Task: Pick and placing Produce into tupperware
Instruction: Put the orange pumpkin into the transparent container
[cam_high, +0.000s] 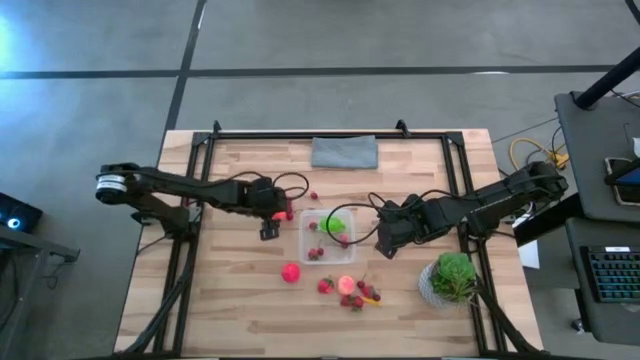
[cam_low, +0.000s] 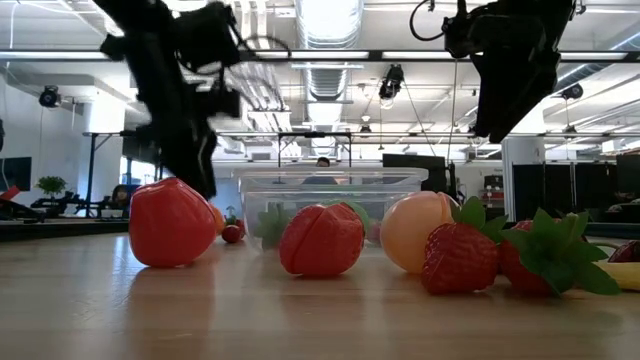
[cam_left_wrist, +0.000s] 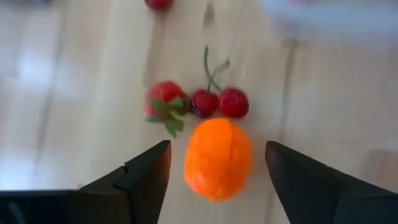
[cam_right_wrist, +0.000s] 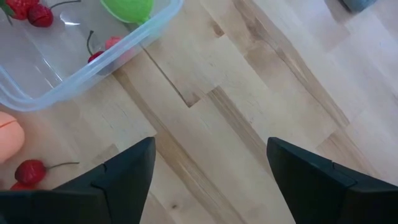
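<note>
My left gripper hangs open above an orange ball just left of the tupperware. In the left wrist view its fingers stand either side of the ball with a gap on each side. A strawberry and a cherry pair lie just beyond the ball. The clear box holds a green ball and red berries. My right gripper hovers open over bare wood right of the box. A pink ball, a peach ball and strawberries rest on the table nearer the front.
A folded grey cloth lies at the far edge in the middle. A leafy potted plant stands at the near right. Black frame rails run along the table's left, right and far sides. Bare wood lies at the near left.
</note>
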